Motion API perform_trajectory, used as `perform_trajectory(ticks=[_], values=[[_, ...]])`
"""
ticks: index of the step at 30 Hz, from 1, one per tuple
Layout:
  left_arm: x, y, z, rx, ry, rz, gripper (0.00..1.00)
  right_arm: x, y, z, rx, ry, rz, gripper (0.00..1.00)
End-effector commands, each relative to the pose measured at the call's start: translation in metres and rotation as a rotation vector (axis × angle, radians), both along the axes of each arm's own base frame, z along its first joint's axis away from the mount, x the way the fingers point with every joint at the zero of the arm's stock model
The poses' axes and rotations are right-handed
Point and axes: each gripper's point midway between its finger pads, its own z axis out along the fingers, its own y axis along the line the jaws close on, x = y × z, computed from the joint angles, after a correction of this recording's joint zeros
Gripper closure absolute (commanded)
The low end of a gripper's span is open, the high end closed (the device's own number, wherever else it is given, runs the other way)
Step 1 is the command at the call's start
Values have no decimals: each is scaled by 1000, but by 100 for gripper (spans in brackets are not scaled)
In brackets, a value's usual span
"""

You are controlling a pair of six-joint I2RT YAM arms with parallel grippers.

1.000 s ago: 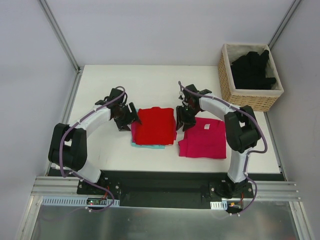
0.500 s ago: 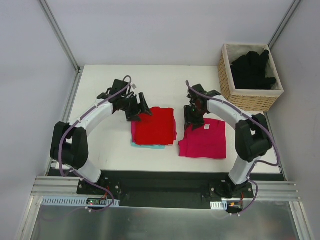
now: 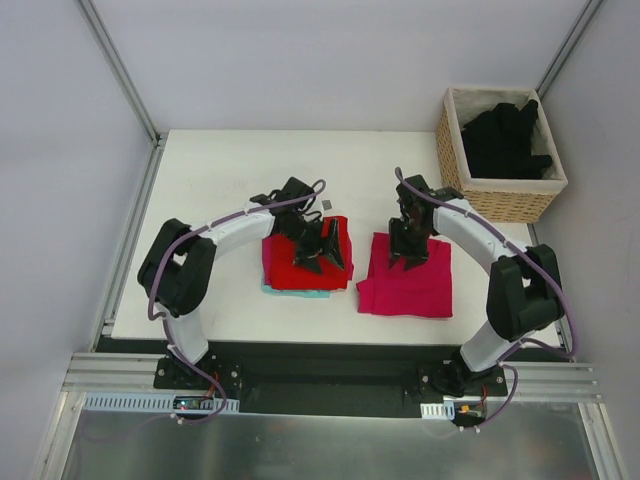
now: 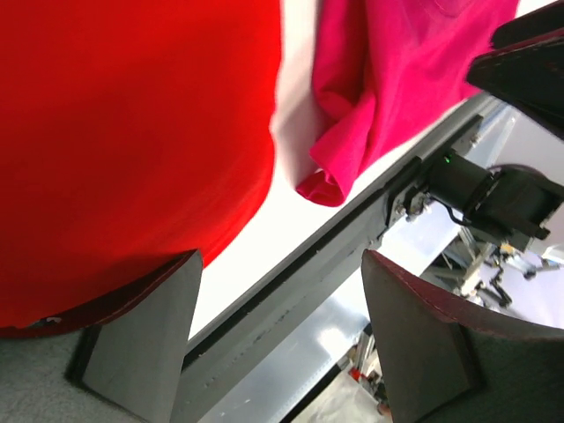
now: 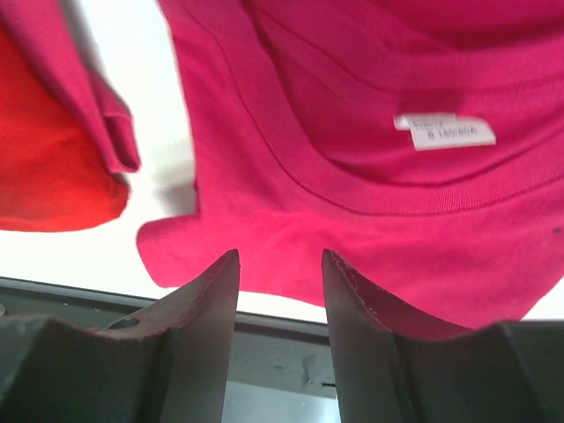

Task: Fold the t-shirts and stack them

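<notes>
On the white table (image 3: 215, 170), the left arm reached in from the left, across a folded red t-shirt (image 3: 285, 265). This shirt lay flat near the middle, on top of a folded teal cloth (image 3: 292, 292) of which only a thin strip showed along the near edge. The left gripper (image 3: 322, 257) hung over the right part of the red t-shirt. In the left wrist view the left gripper (image 4: 278, 339) had its jaws spread wide, with nothing between them. One of its fingers (image 4: 141, 344) stood over the edge of the red t-shirt (image 4: 132, 132).

A strip of bare table separated the red shirt from a magenta-pink t-shirt (image 3: 410, 290), which lay flat just to its right. Its left edge was slightly rumpled in the left wrist view (image 4: 397, 70).

The right gripper (image 3: 408, 255) hung over the far part of the pink shirt, near its collar. The right wrist view showed the right gripper (image 5: 280, 300) with its jaws a narrow gap apart and empty, over the collar band of the magenta-pink t-shirt (image 5: 352, 185). A small white label (image 5: 445, 130) sat inside the neck, and the red t-shirt (image 5: 44, 176) showed at the left edge.

In the far right corner stood a woven wicker basket (image 3: 500, 195), close behind the pink shirt. It held a heap of black t-shirts (image 3: 505, 140).
</notes>
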Motion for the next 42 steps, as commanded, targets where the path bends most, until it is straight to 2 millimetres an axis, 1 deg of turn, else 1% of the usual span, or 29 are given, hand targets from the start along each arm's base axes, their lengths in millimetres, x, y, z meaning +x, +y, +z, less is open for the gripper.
perform_trajectory(ticks=[1, 3, 4, 6, 8, 10, 11, 13, 14, 16, 17, 18, 21, 23, 24, 26, 27, 29, 33, 37, 39, 40, 42], values=[[-3, -15, 8, -56, -6, -76, 28, -29, -12, 8, -25, 57, -78, 55], [-4, -17, 5, -53, 0, -85, 28, -43, -16, 3, -39, 91, -95, 55], [-6, -19, 4, -50, 0, -90, 28, -46, -18, 5, -35, 85, -99, 55], [-7, -21, -1, -45, 8, -98, 29, -54, -21, 1, -43, 94, -101, 55], [-9, -24, -6, -42, 18, -111, 29, -57, -19, 4, -26, 82, -98, 56], [-9, -28, -6, -48, 23, -121, 30, -55, -11, 6, 9, 66, -88, 56], [-12, -31, -10, -44, 34, -132, 31, -55, -7, 6, 17, 65, -82, 56], [-11, -38, -8, -53, 28, -144, 32, -52, -1, 8, 29, 60, -75, 56], [-13, -43, -8, -59, 34, -158, 35, -52, 3, 6, 26, 65, -63, 57], [-9, -51, -2, -78, 24, -166, 37, -49, 9, 8, 32, 61, -50, 57], [-9, -54, -3, -84, 35, -170, 37, -49, 12, 5, 30, 71, -36, 57], [-6, -60, 4, -100, 23, -178, 39, -49, 14, 5, 33, 75, -31, 57], [-4, -67, 9, -112, 26, -176, 40, -46, 18, 3, 31, 84, -16, 57], [-5, -66, 10, -111, 40, -165, 40, -45, 21, 3, 35, 83, -8, 57], [-7, -63, 5, -90, 46, -157, 40, -45, 21, 3, 35, 86, -5, 57], [-10, -58, 2, -68, 54, -145, 41, -44, 21, 3, 34, 84, -1, 57], [-11, -54, -3, -48, 59, -138, 41, -45, 21, 3, 33, 87, 7, 57], [-11, -53, -1, -39, 53, -132, 42, -45, 20, 3, 29, 90, 14, 57], [-4, -56, 11, -51, 13, -126, 42, -42, 19, 5, 20, 83, 34, 57], [6, -56, 24, -45, -64, -109, 43, -37, 19, 7, 17, 70, 47, 58], [15, -53, 33, -49, -105, -97, 43, -36, 20, 8, 18, 69, 48, 58], [18, -52, 40, -56, -125, -89, 43, -35, 20, 8, 19, 69, 52, 58], [30, -45, 48, -65, -133, -52, 45, -35, 21, 9, 21, 64, 55, 58]])
